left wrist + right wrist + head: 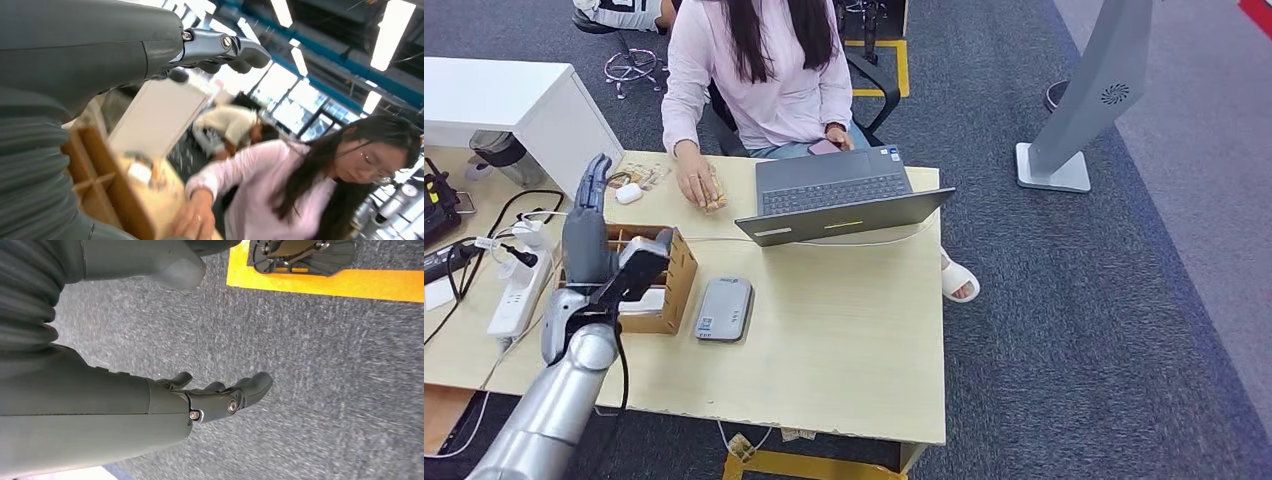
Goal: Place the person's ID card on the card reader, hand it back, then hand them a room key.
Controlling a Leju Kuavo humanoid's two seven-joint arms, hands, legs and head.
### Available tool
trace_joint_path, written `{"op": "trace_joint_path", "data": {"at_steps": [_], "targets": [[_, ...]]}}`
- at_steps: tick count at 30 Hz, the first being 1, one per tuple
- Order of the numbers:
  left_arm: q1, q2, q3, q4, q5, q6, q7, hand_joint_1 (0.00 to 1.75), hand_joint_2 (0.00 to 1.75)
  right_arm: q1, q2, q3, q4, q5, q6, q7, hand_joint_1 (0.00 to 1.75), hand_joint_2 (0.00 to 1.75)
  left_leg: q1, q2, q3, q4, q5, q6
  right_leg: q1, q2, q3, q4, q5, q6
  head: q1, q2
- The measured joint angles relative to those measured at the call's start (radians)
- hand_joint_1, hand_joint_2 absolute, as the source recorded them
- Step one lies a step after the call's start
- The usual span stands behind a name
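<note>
Laptop [839, 195] behind card reader [724, 308], wooden box [664, 275] beside — left hand [589, 225] fingers spread, empty.

From my head view the left hand [589, 225] covers part of the wooden box [662, 290], so I can't read its compartments. Whatever the person's hand [696, 186] rests on is too small to identify. The left wrist view is motion-blurred. My right hand [150, 410] is outside the head view.
</note>
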Motion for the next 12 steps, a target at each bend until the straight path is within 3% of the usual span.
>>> {"op": "trace_joint_path", "data": {"at_steps": [3, 6, 10, 12], "targets": [[0.143, -0.010, 0.106, -0.129, 0.220, -0.138, -0.073, 0.00, 1.75, 0.013, 0.000, -0.009, 0.000, -0.013, 0.000, -0.009, 0.00, 1.75, 0.000, 0.001, 0.000, 0.000, -0.001, 0.000, 0.000, 0.001, -0.001, 0.000, -0.001, 0.000, 0.000, 0.000], [0.238, -0.034, 0.251, -0.190, 0.441, -0.302, -0.147, 0.00, 1.75, 0.023, 0.000, -0.017, -0.001, -0.020, 0.001, -0.018, 0.00, 1.75, 0.001, 0.001, -0.001, 0.000, -0.001, 0.000, 0.000, 0.001, -0.002, 0.000, -0.002, 0.000, 0.000, 0.000], [0.288, -0.103, 0.507, -0.198, 0.826, -0.547, -0.195, 0.00, 1.75, 0.035, 0.000, -0.023, -0.003, -0.017, 0.004, -0.032, 0.00, 1.75, 0.001, 0.001, -0.001, -0.001, -0.001, 0.000, 0.001, 0.001, -0.001, 0.000, -0.002, 0.000, 0.000, 0.000], [0.294, -0.135, 0.609, -0.184, 0.936, -0.610, -0.185, 0.00, 1.75, 0.039, 0.000, -0.025, -0.004, -0.013, 0.004, -0.034, 0.00, 1.75, 0.001, 0.001, -0.001, -0.001, -0.001, 0.000, 0.001, 0.001, -0.001, 0.000, -0.002, 0.000, 0.000, 0.000]]}}
